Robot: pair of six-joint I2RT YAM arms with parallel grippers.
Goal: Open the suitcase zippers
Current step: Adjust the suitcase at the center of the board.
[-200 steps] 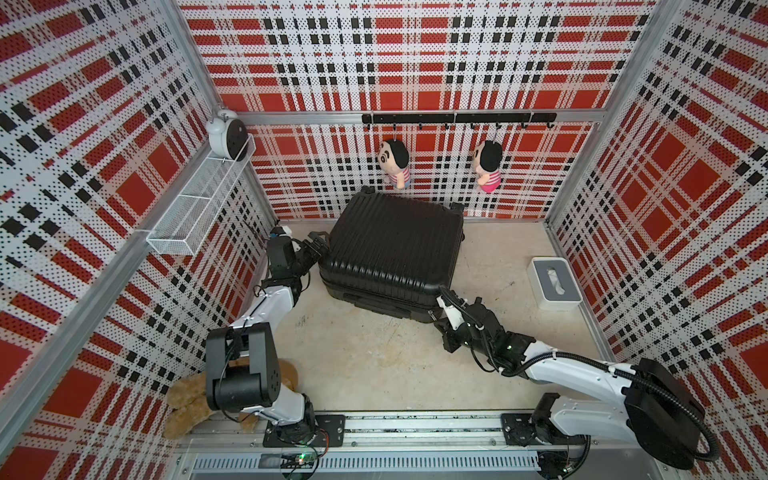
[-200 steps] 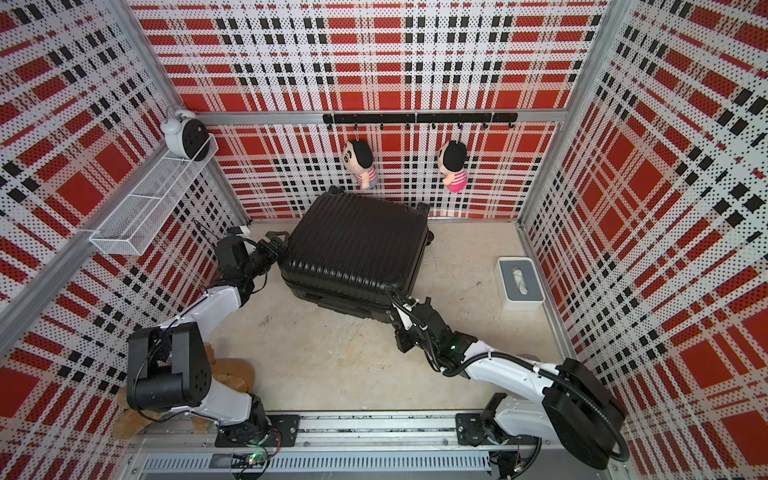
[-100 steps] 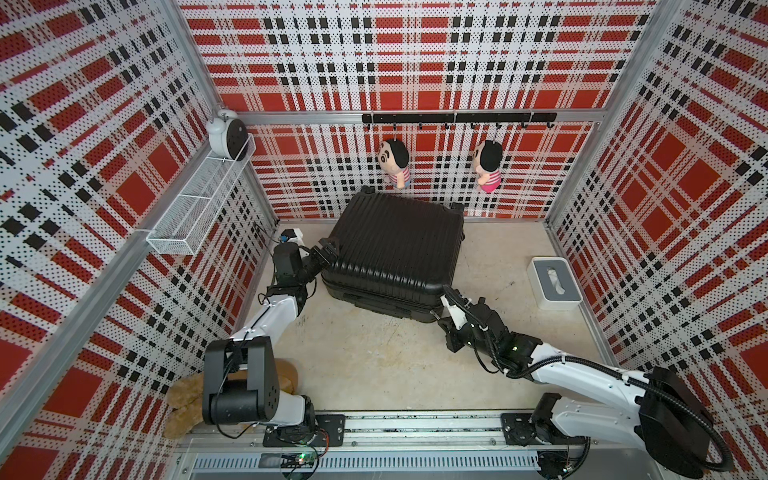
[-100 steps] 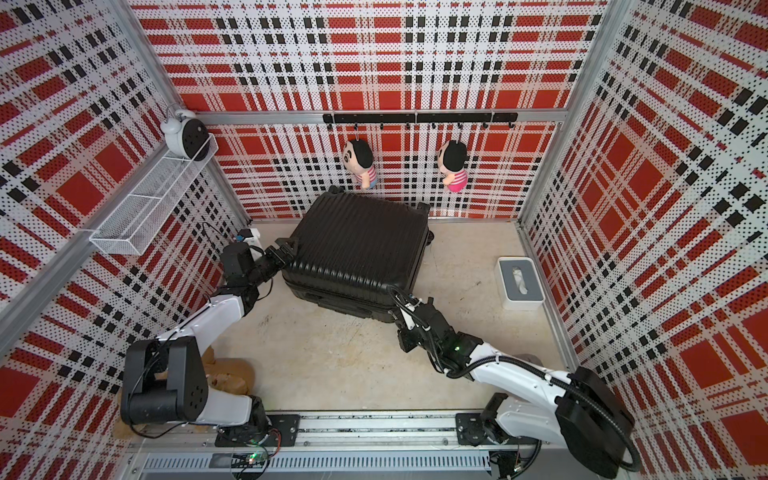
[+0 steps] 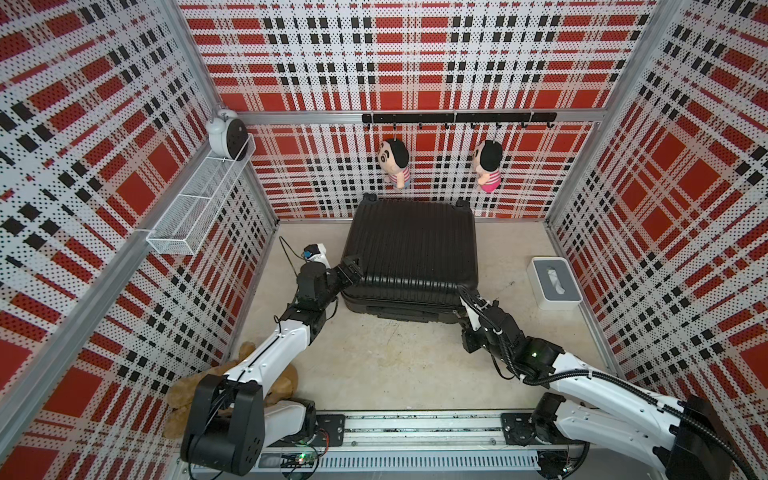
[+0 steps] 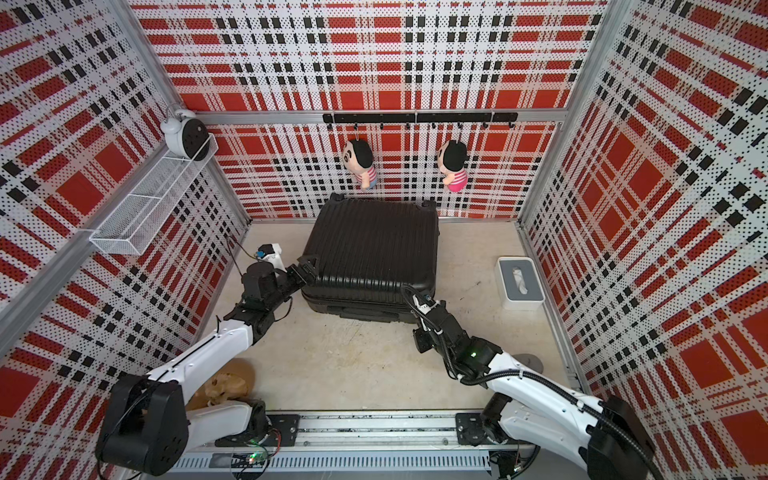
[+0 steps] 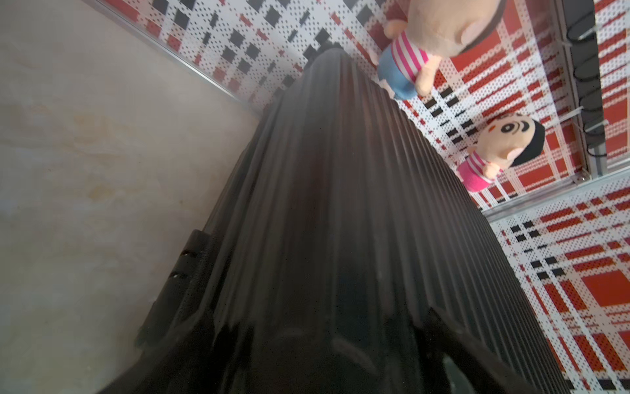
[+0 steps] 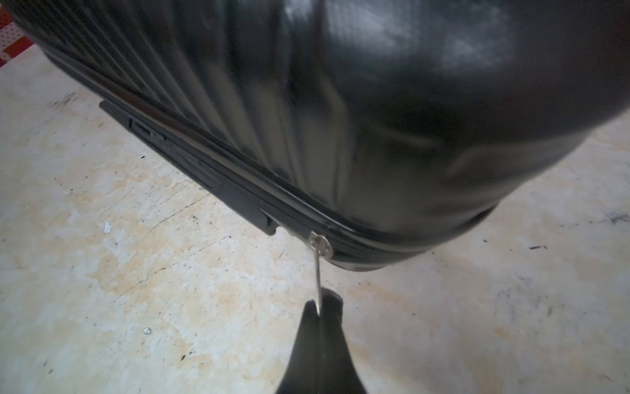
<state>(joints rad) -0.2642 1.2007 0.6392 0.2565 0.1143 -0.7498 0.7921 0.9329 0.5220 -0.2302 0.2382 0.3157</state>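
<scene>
Suitcase [image 5: 411, 249] lies flat by the back wall [image 5: 440, 83]. At its near right corner the right gripper [image 8: 321, 305] is pinched shut on the pull [image 8: 318, 276]; the left gripper [image 5: 350, 269] sits wide open against the near left corner. Looks mid-unzip. Next up, drag the pull round that corner, case braced.

Suitcase [image 5: 411, 245] flat on the floor [image 5: 374, 353] before the back wall, below left doll [image 5: 395, 162] and right doll [image 5: 488, 164] on a hook rail [image 5: 457, 118]; tissue box [image 5: 559, 305] to its right; left gripper [image 5: 352, 270] at its near left corner; right gripper [image 8: 320, 308] on the zipper pull [image 8: 318, 273] at its near right corner.
</scene>
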